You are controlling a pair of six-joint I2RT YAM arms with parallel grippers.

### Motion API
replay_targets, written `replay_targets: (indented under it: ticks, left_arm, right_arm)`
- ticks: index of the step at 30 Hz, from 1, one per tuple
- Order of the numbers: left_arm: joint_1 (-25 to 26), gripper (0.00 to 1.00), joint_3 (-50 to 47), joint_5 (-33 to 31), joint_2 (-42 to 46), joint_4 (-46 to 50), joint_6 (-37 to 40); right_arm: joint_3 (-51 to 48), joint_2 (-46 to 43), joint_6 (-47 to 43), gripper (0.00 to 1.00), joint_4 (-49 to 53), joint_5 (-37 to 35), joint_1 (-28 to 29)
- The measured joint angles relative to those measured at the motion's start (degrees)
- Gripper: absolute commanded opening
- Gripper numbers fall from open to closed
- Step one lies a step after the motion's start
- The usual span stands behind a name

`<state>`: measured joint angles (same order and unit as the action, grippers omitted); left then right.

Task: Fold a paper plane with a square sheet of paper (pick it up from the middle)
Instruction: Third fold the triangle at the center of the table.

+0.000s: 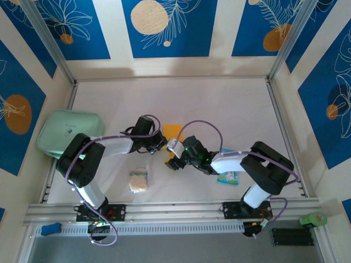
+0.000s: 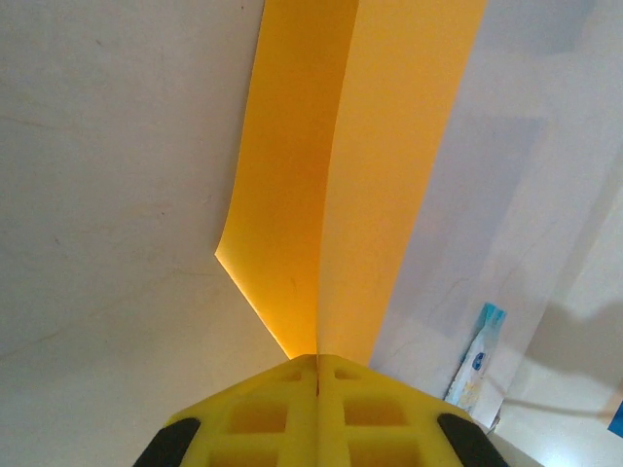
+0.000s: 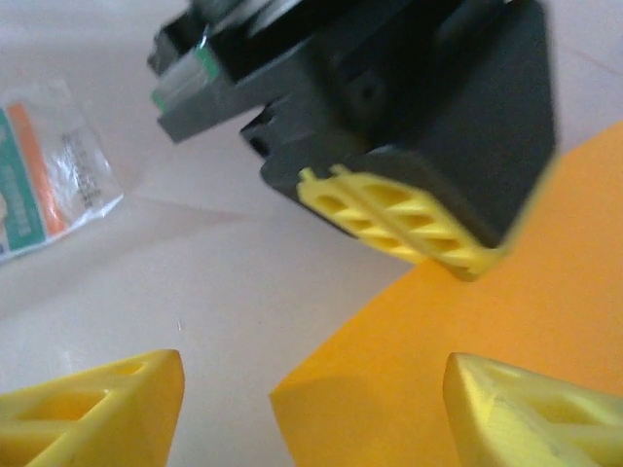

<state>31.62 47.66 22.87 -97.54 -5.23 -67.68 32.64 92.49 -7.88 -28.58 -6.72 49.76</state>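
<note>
Left gripper: jaws pressed together on the near edge of the orange sheet of paper, right where its centre crease ends.
Right gripper: jaws wide apart and holding nothing. A corner of the sheet lies just ahead between the fingertips, apparently untouched.
Sheet, from the left gripper: it runs straight away from the fingertips, folded along the crease. The half left of the crease curls up off the table.
Sheet, from the right gripper: ahead and to the right, with the left gripper's yellow fingers clamped on it just beyond.
Weight: likely next to nothing, so a light pinch should carry it.
Stiffness: thin and floppy on the flat. The crease probably acts as a spine, so it should hold its line better along the fold than across it.
Slip: smooth paper on a smooth table. An unpinned end would likely skate or swing when pushed.
Fragility: creases for good and could tear at an edge, so a stray squeeze would spoil the fold.
Where to hold: on the crease or close beside it. For the right gripper, the free corner ahead looks like the reachable spot, taken by its edge.
Nearby: a blue-white packet lies to the right of the left fingertips, apart from the sheet.
</note>
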Motion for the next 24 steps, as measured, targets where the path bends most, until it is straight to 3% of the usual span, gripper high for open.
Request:
replay_targets:
  ticks: [14,24]
  left_arm:
    - [0.0,0.0,-0.1,0.0,0.0,0.0,0.0]
    - [-0.2,0.0,-0.1,0.0,0.0,0.0,0.0]
  right_arm:
    - [-1.6,3.7,-5.1,0.44,-8.6,-11.4,3.8]
    - [-3.4,3.8,-7.2,0.25,-11.3,-15.2,4.9]
